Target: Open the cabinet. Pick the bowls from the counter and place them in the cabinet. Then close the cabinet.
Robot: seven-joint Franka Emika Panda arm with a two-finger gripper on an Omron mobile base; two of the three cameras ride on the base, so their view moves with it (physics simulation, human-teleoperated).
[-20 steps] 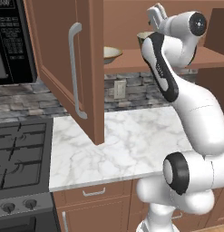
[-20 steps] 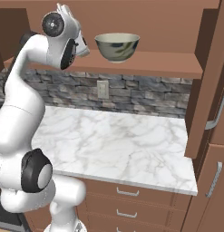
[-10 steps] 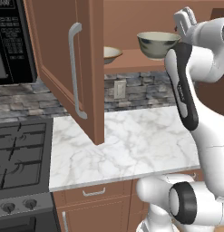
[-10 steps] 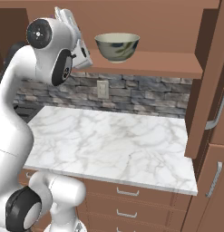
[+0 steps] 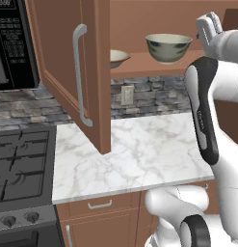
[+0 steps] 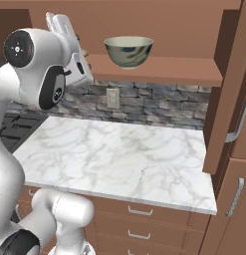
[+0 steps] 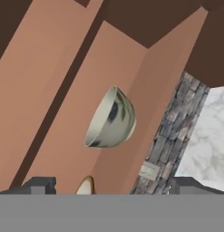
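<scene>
While both bowls (image 5: 168, 47) are sitting on the cabinet (image 5: 91, 72) shelf, the jaws are standing wide, holding nothing.

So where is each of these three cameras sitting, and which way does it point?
Left base view: behind the arm's left, facing the open cabinet and counter; the white arm rises at right.
Right base view: behind its right, same scene; the arm rises at left.
Hand view: on the rolled hand, looking at the shelf; open gripper, dark fingertips at bottom.
All three share the grey-green bowl.
</scene>
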